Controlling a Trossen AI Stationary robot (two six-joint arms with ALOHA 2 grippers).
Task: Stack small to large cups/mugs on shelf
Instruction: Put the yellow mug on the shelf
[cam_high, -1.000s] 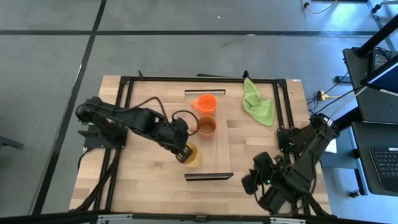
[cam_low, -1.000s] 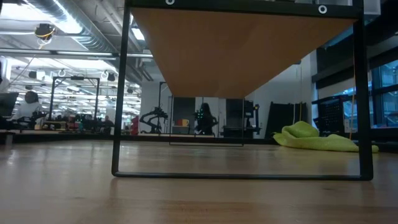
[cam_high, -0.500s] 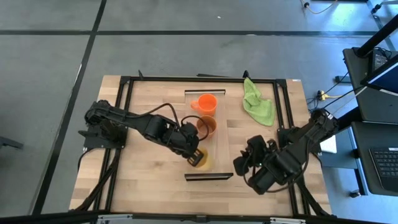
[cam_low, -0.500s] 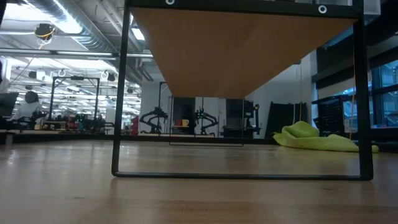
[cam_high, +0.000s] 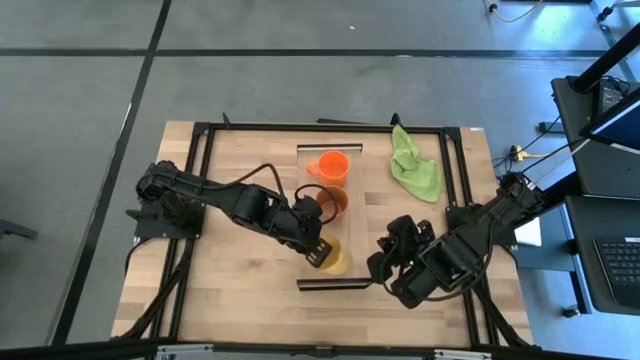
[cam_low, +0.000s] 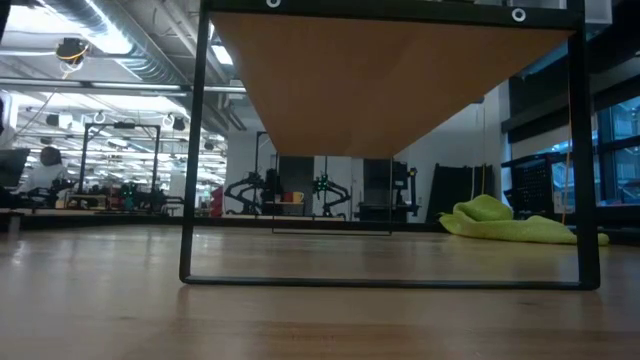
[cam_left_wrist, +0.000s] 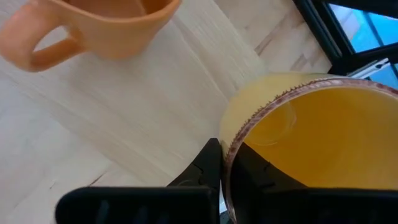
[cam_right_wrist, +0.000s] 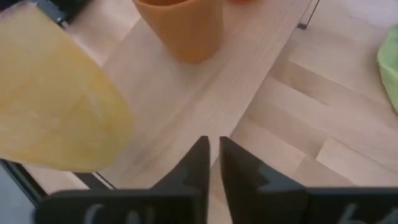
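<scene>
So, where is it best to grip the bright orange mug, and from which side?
Grip the bright orange mug by its open rim, from above: it stands upright on the shelf. Probably pinch the wall opposite its handle, which points toward the left arm's side.

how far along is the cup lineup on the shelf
Done: the bright orange mug and the brown-orange mug stand on the shelf. In hand: the left claw is shut on the rim of the yellow-orange mug near the shelf's near end. Left: releasing it. The right claw waits nearby, shut.

Grey floor, seemingly open workshop.
</scene>
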